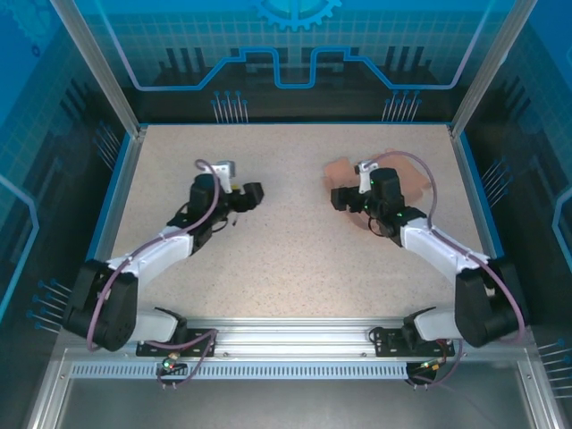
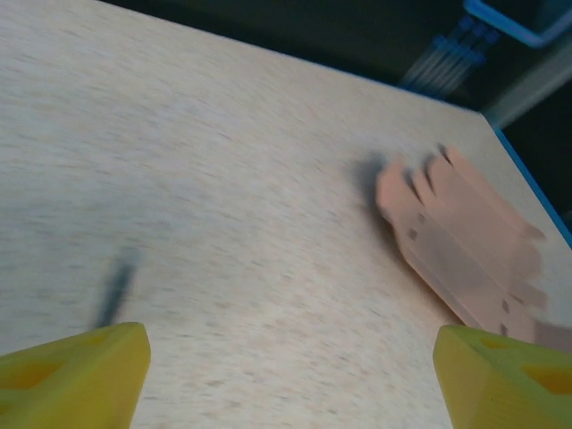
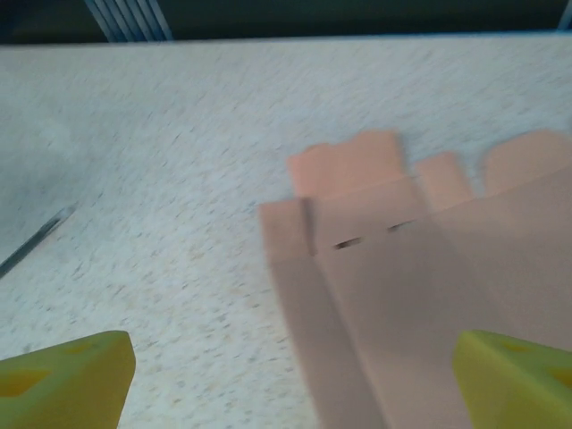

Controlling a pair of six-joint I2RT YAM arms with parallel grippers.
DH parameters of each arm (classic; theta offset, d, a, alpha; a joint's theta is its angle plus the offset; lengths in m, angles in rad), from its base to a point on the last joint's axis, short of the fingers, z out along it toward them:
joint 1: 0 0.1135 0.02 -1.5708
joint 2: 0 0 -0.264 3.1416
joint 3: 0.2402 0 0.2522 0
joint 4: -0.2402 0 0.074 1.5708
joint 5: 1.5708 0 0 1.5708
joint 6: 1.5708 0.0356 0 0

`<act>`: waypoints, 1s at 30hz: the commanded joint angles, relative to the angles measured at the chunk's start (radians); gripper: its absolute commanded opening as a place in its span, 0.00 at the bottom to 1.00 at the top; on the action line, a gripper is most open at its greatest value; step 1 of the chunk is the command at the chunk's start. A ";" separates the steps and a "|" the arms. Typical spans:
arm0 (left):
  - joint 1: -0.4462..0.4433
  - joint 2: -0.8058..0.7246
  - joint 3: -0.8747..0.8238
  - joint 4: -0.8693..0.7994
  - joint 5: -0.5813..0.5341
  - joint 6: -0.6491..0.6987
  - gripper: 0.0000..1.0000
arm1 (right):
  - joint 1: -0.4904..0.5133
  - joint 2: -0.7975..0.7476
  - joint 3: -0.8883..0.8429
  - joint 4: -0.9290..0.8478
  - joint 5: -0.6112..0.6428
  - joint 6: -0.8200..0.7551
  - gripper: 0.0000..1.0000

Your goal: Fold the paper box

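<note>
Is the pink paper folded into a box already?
No, the paper lies flat and unfolded on the table.

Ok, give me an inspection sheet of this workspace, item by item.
Surface: speckled beige table, nothing spilled.
Job's things: paper box, a flat pink cut-out with tabbed flaps, unfolded, on the table's far right.
Clutter: thin dark stick lying on the table.
Grippers: left gripper jaws open, holding nothing; right gripper jaws open above the paper box, not gripping it.
Cables: purple cables loop along both arms.
Surroundings: aluminium frame, blue panel walls.
</note>
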 commanded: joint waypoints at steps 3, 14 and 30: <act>-0.128 0.141 0.086 0.023 0.012 -0.035 0.81 | -0.029 0.051 0.041 -0.056 -0.022 0.019 0.89; -0.245 0.486 0.407 -0.032 0.053 -0.088 0.65 | -0.130 0.039 0.015 -0.120 -0.007 0.042 0.82; -0.288 0.811 0.698 -0.060 0.083 -0.245 0.58 | -0.163 -0.079 -0.060 -0.112 0.068 0.048 0.84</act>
